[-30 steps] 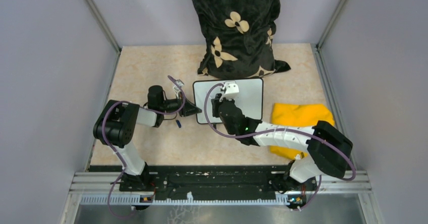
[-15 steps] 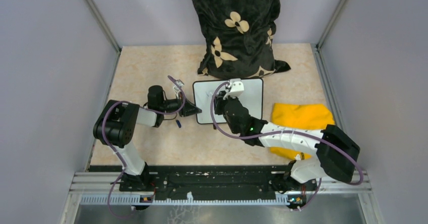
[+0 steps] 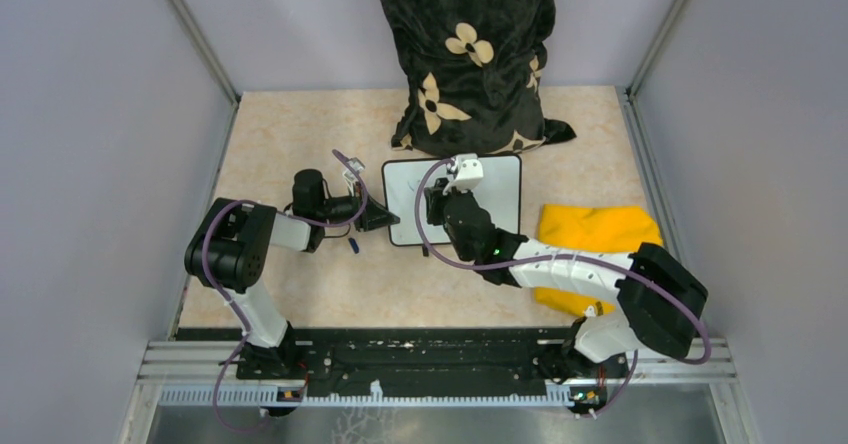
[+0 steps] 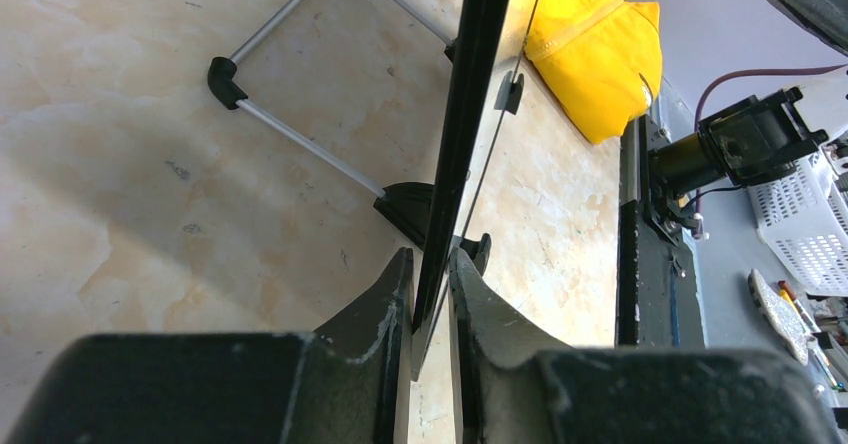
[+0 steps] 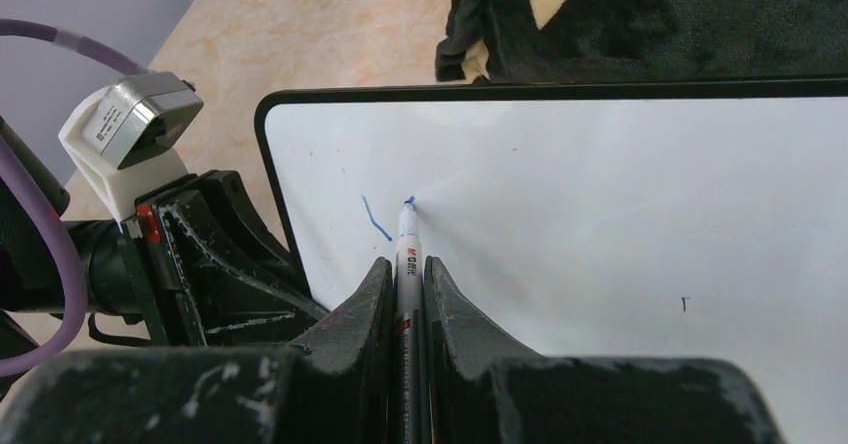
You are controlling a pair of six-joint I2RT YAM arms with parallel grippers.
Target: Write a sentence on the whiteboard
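Whiteboard (image 5: 600,214): white, black-framed, rounded corner | blue stroke (image 5: 376,219): short, near left edge

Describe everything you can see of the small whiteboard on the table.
The small rectangular whiteboard has a white face, thin black frame and rounded corners. It stands propped on a thin metal stand with black feet, mid-table. The left claw pinches its left edge; the white marker in the right claw touches its face beside a short blue stroke.

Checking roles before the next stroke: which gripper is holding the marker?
The right gripper: it is shut on the marker, tip at the whiteboard. The left gripper only clamps the whiteboard's edge.
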